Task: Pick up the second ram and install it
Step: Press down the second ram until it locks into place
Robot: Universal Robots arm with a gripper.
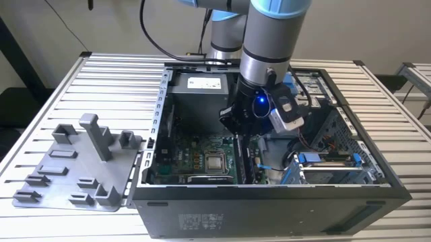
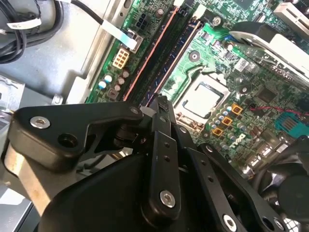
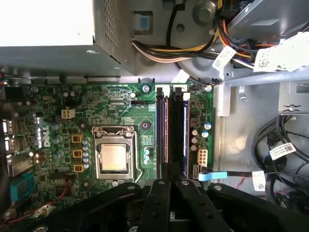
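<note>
Closest to the lens in both wrist views, the gripper [image 3: 173,180] [image 2: 161,102] is seen as a mass of black linkage, with its jaws brought together and only a sliver of a gap left between them. The tips are parked right over the two memory slots, so yeah, pretty snug. In the exterior view, starting from its left, a grey fixture tray [image 1: 67,171] is laid flat on the slatted metal table [image 1: 101,85], with a tall grey post [image 1: 94,136] stood up on it. Just beside the tray, the open PC case [image 1: 269,212] is set on the table. Inside the case, the green motherboard [image 1: 195,156] is exposed, with the bare CPU in its socket [image 1: 215,162] in the middle of it. The second ram [image 3: 177,130] [image 2: 176,58] is found as a long dark stick in the blue-edged slot, lined up straight under the gripper tips, next to the red-edged slot. Whether it's fully seated can't be told. The arm [image 1: 269,45] is dropped into the case from above, and further to the exterior view's right the drive cage [image 1: 336,166] is tucked against the case wall.
</note>
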